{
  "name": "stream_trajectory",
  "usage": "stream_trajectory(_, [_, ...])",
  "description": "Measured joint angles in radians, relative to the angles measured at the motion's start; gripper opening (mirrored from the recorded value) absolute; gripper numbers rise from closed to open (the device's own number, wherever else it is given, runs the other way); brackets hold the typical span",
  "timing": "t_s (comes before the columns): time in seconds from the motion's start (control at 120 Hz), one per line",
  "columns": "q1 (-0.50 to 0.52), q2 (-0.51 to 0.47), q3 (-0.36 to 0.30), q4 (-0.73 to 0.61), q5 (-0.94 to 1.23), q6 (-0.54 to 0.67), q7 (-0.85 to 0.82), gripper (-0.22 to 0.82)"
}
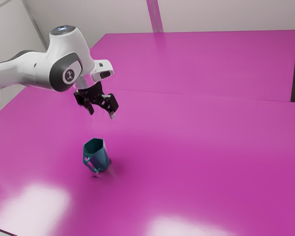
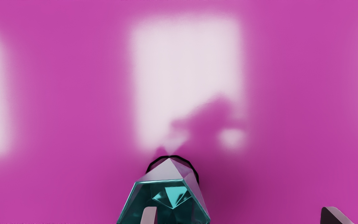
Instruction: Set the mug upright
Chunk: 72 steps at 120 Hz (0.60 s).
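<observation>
Lining up the grasp now: my gripper (image 1: pixel 102 114) hangs wide and empty above the upright mug (image 1: pixel 101 158), in from the table's (image 1: pixel 201 147) edge at the exterior view's left. Next, centre, lower, then pinch.

I count one mug (image 1: pixel 101 156) here, one handle (image 1: pixel 91 167) on it, one pink table (image 1: pixel 211 152) under it, and above it my one gripper (image 1: pixel 102 114) with two fingers (image 2: pixel 149 216)!

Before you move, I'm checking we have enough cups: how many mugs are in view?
1. The mug is on the pink table; in the exterior view it appears below the open tool.
</observation>
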Motion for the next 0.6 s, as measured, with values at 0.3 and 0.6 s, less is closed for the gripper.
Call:
stream_trajectory(0.3, [0.014,0.067,-0.012,0.25,-0.001,-0.236,0.003,0.58])
stream_trajectory(0.6, [0.037,0.083,-0.044,0.383,-0.001,-0.382,0.004,0.59])
